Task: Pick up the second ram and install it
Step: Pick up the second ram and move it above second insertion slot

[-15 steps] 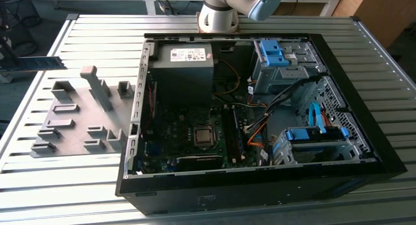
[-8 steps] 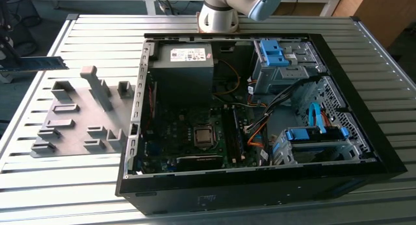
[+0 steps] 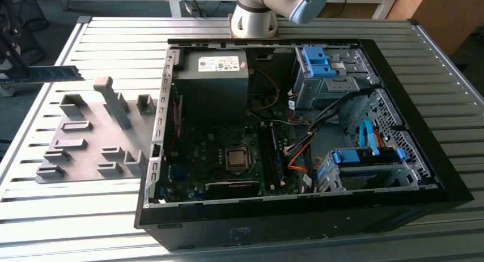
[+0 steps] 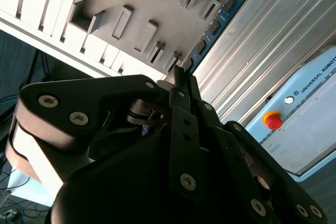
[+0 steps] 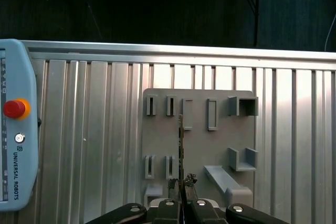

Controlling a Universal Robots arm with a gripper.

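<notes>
The second ram (image 3: pixel 54 75) is a thin blue-green stick held in the air over the table's edge, at the exterior view's left, above the grey slotted holder tray (image 3: pixel 90 137). In the second wrist view the ram (image 4: pixel 215 24) shows its row of black chips and runs out from my gripper (image 4: pixel 181 76), which is shut on its near end. In the first wrist view the ram (image 5: pixel 180 140) is seen edge-on, standing out of the gripper (image 5: pixel 182 183) over the tray (image 5: pixel 210 150). The open computer case (image 3: pixel 302 131) with its motherboard lies to the exterior view's right.
The arm's base (image 3: pixel 253 18) stands behind the case. Blue drive-bay clips (image 3: pixel 318 60) and cables fill the case's right side. The long memory slots (image 3: pixel 272 154) lie beside the processor socket (image 3: pixel 237 158). A teach pendant (image 5: pixel 16 129) with a red button lies on the ribbed table.
</notes>
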